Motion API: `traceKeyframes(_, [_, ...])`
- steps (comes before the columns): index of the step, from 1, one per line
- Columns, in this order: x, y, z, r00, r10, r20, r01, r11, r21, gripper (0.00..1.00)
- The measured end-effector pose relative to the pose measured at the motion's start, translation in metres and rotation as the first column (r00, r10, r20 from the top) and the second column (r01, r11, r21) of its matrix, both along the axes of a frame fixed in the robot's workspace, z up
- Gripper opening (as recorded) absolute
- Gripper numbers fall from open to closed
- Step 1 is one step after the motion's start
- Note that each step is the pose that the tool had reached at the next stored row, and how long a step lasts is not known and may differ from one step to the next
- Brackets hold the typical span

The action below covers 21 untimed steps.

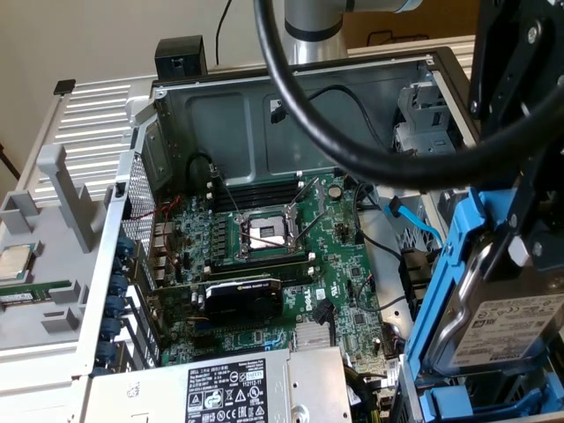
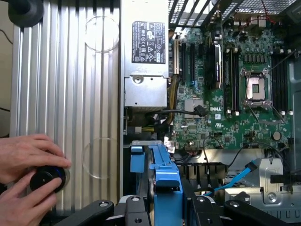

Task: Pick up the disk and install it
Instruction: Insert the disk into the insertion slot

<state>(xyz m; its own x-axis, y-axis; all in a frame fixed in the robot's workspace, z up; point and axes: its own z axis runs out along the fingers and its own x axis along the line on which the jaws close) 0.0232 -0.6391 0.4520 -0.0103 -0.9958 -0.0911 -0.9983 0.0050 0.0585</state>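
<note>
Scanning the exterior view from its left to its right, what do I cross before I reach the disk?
CPU chip → case wall → CPU socket → blue cable → disk

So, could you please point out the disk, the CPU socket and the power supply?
the disk (image 1: 518, 328): exterior view, on its white label.
the CPU socket (image 1: 267, 234): exterior view, on its bare centre.
the power supply (image 1: 226, 393): exterior view, on its black label.
</note>
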Motion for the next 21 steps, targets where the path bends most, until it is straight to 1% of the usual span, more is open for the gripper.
traceKeyframes(4, [0.0000, -0.0002, -0.0017, 1.0000, 0.000, 0.0002, 0.000, 1.0000, 0.0007, 0.36])
traceKeyframes(13, [-0.0007, -0.0008, -0.0012, 1.0000, -0.003, 0.0001, 0.003, 1.0000, 0.0010, 0.36])
traceKeyframes(18, [-0.0007, -0.0011, 0.0001, 0.9999, -0.013, 0.0002, 0.013, 0.9999, 0.0012, 0.36])
traceKeyframes(21, [-0.0007, -0.0010, 0.0026, 0.9999, -0.017, 0.0001, 0.017, 0.9999, 0.0009, 0.36])
